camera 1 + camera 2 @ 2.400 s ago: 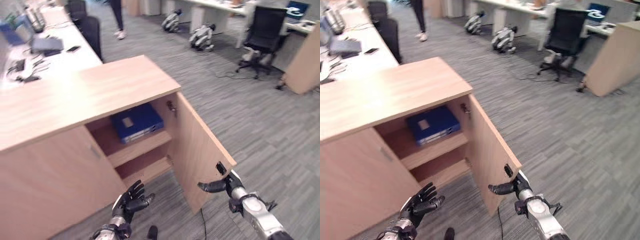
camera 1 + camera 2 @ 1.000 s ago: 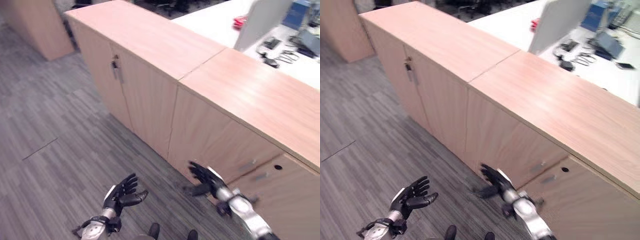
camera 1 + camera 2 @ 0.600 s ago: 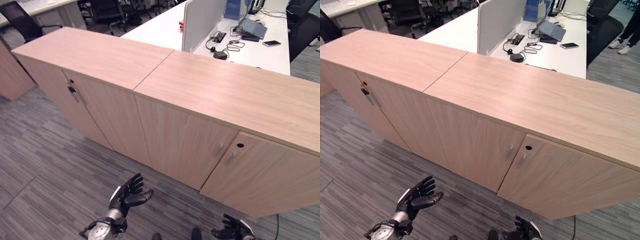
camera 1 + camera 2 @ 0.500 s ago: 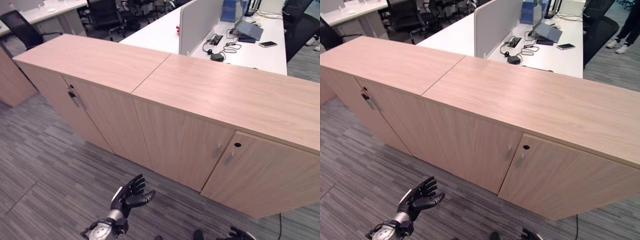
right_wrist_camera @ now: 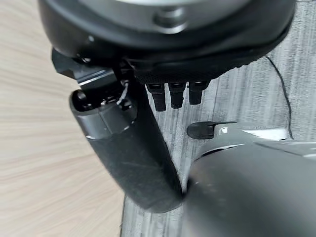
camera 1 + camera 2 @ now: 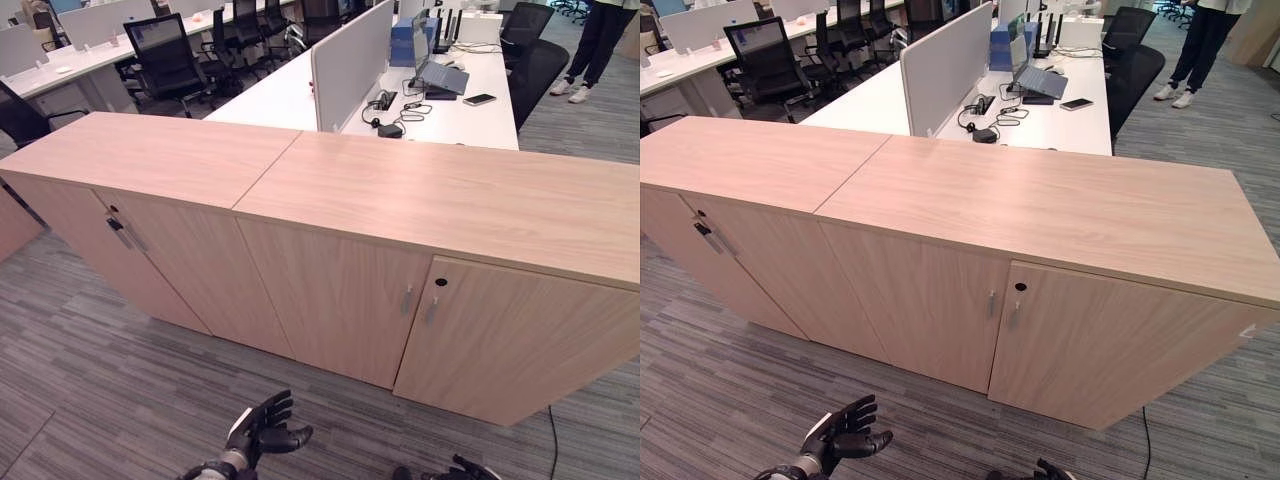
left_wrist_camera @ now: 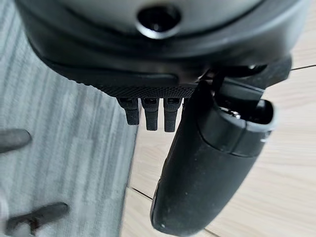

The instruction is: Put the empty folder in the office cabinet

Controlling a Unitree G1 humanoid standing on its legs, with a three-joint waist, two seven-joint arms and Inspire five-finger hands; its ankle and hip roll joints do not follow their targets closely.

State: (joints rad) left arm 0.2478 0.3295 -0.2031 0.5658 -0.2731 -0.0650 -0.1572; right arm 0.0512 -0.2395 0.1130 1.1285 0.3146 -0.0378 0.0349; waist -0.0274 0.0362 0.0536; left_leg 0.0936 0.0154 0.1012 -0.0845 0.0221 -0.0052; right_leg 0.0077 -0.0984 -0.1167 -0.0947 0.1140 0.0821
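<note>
Left eye view, cabinets: a long row of wooden office cabinets stands across the carpet, every door in sight shut.
Left eye view, left hand: the left hand hangs low over the carpet in front of the cabinets, fingers spread and relaxed, nothing in it.
Left eye view, right hand: the right hand just shows at the bottom edge; how its fingers stand cannot be told here.
Right eye view, surroundings: behind the cabinets lies a white desk with a grey divider screen; a person's legs stand at the far right.
Left wrist view: short fingertips and the thumb reach out loosely toward a cabinet front, holding nothing.
Right wrist view: the fingers and thumb are likewise relaxed and empty, with cabinet wood to one side.
Folder: I cannot see it on the cabinet tops, on the floor or in a hand.
Progress: judging by empty hands and shut doors, either the folder is already stowed or it is yet to be fetched; these views cannot settle which.
</note>
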